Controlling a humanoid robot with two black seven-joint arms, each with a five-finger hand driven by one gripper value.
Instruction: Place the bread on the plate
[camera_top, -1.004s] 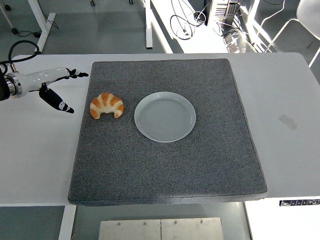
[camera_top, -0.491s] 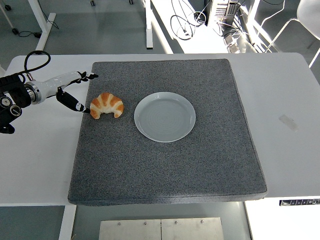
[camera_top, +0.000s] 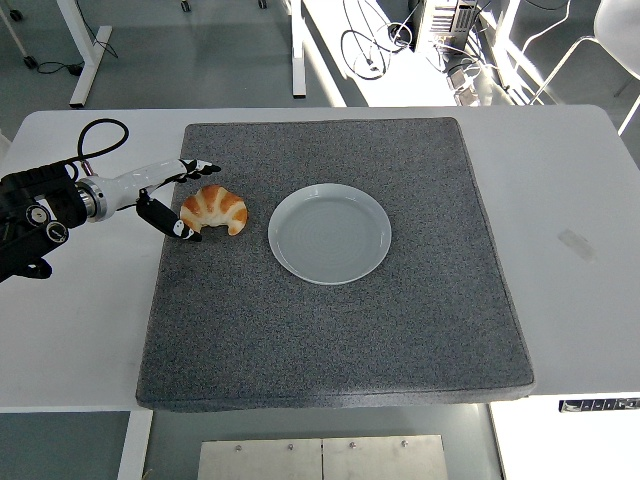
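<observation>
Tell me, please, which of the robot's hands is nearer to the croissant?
The left. The left hand is at the croissant's left end, fingers spread open around it, on the grey mat. The right hand is out of view.

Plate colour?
Pale grey-blue plate, empty, on the speckled dark grey mat; head view shows it.

No readable text is showing anywhere: the small patch (camera_top: 575, 241) lying on the table (camera_top: 560, 190) at the right is bearing nothing legible (too faint to tell).
</observation>
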